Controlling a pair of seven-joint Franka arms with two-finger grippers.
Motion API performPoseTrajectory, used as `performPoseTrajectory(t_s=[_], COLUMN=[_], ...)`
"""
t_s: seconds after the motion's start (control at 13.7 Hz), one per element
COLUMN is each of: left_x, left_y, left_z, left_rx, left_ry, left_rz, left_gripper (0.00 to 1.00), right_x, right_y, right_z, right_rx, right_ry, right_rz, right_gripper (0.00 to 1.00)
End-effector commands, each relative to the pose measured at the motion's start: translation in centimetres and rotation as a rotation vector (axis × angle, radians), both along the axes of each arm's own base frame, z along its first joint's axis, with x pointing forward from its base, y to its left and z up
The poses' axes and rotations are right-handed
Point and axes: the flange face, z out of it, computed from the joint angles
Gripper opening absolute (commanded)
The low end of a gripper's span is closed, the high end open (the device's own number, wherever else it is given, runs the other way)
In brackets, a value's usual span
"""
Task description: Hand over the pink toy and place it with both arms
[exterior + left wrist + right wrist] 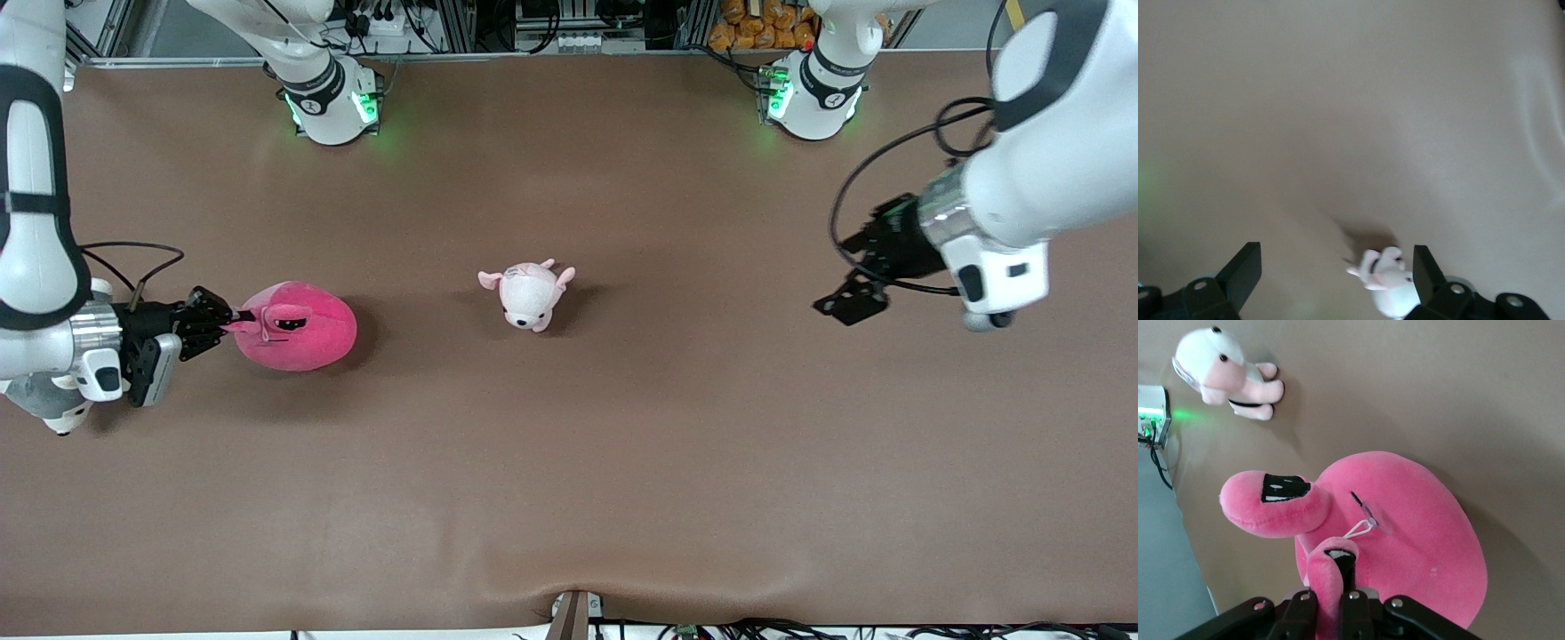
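Note:
The pink toy (298, 325), a hot-pink round plush with dark half-lidded eyes, hangs above the brown table at the right arm's end. My right gripper (228, 325) is shut on one of its floppy ears; in the right wrist view the ear (1327, 587) is pinched between the black fingers and the body (1405, 540) bulges past it. My left gripper (849, 302) hangs open over the table at the left arm's end with nothing between its fingers (1245, 270).
A small pale pink-and-white plush animal (528, 295) lies near the table's middle, also seen in the left wrist view (1385, 283) and right wrist view (1221, 370). The two arm bases (333, 102) (813, 98) stand along the table's back edge.

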Motion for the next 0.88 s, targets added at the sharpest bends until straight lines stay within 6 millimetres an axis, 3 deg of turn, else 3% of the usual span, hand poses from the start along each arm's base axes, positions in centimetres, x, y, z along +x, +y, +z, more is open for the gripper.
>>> performPoseTrajectory(t_s=[0.0, 0.22, 0.29, 0.37, 0.59, 0.8], left_x=[-1.2, -3.0, -3.2, -3.2, -4.1, -4.5], left_y=[2.2, 3.9, 5.2, 5.9, 6.9, 8.5], left_z=[1.3, 2.7, 3.1, 3.3, 3.9, 4.6], left_rx=[0.022, 0.098, 0.097, 0.094, 0.087, 0.084], left_ry=[-0.023, -0.051, -0.064, -0.073, -0.071, -0.080], left_rz=[-0.160, -0.368, -0.408, -0.458, -0.593, -0.681], left_gripper=[1.00, 1.00, 1.00, 1.00, 1.00, 1.00], right_x=[0.1, -0.4, -0.5, -0.5, 0.2, 1.0], right_y=[-1.7, -4.1, -4.4, -4.6, -4.7, -3.2], right_z=[-1.4, -3.3, -3.7, -3.9, -2.2, 2.4], right_rx=[0.051, 0.057, 0.057, 0.053, 0.012, -0.103], right_ry=[-0.006, 0.026, 0.032, 0.029, 0.009, -0.034], right_rz=[-0.004, -0.059, -0.066, -0.069, -0.087, -0.094], right_gripper=[0.00, 0.02, 0.57, 1.00, 1.00, 1.00])
